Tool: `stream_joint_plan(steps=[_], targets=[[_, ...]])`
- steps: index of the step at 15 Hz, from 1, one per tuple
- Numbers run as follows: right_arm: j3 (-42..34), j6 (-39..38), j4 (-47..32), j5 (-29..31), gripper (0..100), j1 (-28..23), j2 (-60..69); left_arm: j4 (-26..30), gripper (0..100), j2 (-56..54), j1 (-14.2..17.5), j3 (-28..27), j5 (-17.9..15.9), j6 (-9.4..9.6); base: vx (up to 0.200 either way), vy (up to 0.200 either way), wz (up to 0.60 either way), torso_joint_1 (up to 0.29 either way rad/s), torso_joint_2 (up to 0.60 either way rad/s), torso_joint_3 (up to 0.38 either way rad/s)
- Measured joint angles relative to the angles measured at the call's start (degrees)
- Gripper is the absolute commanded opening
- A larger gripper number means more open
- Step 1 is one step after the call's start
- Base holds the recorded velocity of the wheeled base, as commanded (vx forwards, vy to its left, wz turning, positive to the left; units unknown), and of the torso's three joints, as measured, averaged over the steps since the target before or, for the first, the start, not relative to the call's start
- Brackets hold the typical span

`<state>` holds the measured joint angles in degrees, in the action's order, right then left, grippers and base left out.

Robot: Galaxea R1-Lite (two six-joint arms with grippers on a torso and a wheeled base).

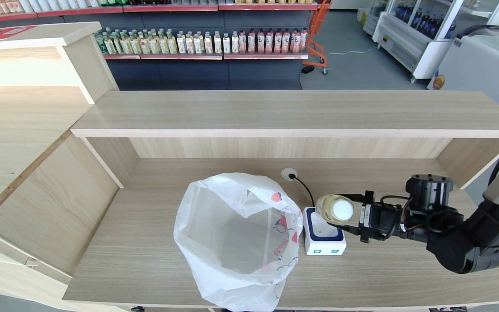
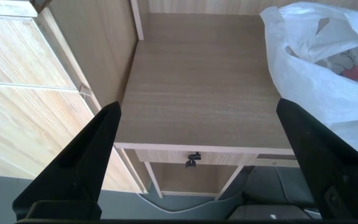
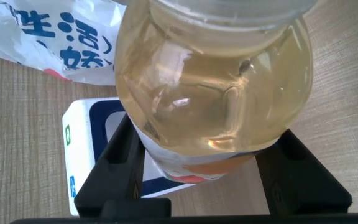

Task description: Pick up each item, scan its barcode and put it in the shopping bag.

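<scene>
- Presently, item: bottle, clear, with pale yellow liquid and a white cap. It is held in the air just above the scanner, to the right of the shopping bag.
- Holder: right gripper, its fingers closed on the bottle's body from either side. Risk: the wall is round and smooth, so a quick wrist turn could let it rotate or slide out and fall onto the scanner.
- Scan risk: the right wrist view shows a label band at the bottle's lower part, but whether the barcode faces the scanner window cannot be told. If it faces away, the read will likely fail.
- Scanner: small white unit with a dark cable running back to a hole in the counter. Risk: coming down too low could knock it or tug the cable.
- Shopping bag: thin white plastic, mouth open upward, its near side touching or just beside the scanner. Risk: catching the soft rim on the way across could fold the mouth shut or drag the bag.
- Left gripper: fingers spread wide, holding nothing, off the counter's left front edge. It does not steady the bag, so the bag is free to shift.
</scene>
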<state>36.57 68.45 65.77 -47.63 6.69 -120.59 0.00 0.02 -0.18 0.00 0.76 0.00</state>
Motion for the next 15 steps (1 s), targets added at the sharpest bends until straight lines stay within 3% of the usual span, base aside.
stream_joint_plan(steps=[10,13,15], targets=[[0.2,-1.4,-0.1,0.0,0,0.0,0.3,0.0,100,0.0,0.0,0.0,0.0,0.00,0.000,0.000,0.00,0.000,0.00,0.000],[-0.7,-9.7,0.0,-0.3,0,-0.7,4.0,0.0,100,0.0,0.0,0.0,0.0,0.00,0.000,0.000,0.00,0.000,0.00,0.000],[-1.1,-21.6,0.1,-0.5,0,-0.8,9.3,0.0,100,0.0,0.0,0.0,0.0,0.00,0.000,0.000,0.00,0.000,0.00,0.000]])
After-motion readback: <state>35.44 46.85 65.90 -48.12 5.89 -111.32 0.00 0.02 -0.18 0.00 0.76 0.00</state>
